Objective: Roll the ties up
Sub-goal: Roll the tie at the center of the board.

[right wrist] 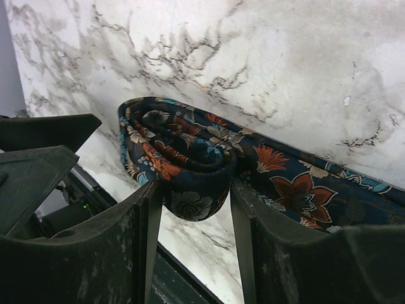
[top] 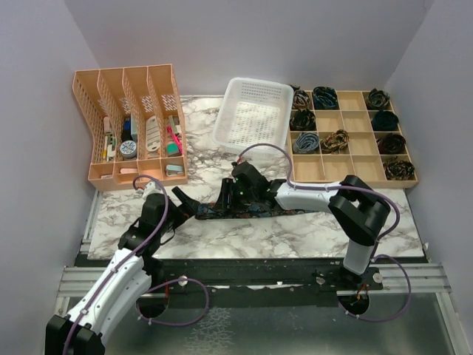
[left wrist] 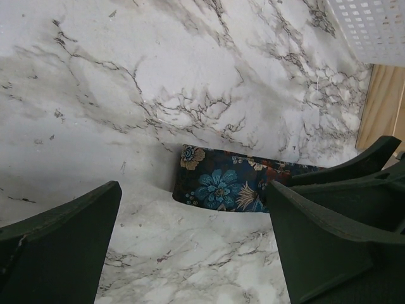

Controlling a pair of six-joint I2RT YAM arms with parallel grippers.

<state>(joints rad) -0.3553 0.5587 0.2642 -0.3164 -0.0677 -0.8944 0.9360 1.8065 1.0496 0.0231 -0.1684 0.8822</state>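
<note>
One dark navy floral tie (top: 255, 211) lies flat along the marble mat (top: 295, 229), running left to right. My right gripper (top: 235, 194) is at the tie's left part. In the right wrist view its fingers (right wrist: 142, 221) are part open around the rolled-up end of the tie (right wrist: 183, 158), and the unrolled length (right wrist: 304, 183) trails off to the right. My left gripper (top: 188, 203) is open and empty just left of the tie. In the left wrist view it (left wrist: 193, 209) hovers over bare marble, with the tie's end (left wrist: 221, 187) just beyond its jaws.
A peach file organiser (top: 129, 133) with small items stands at the back left. A white perforated basket (top: 255, 115) is at the back middle. A wooden compartment tray (top: 347, 159) holding several rolled ties is at the back right.
</note>
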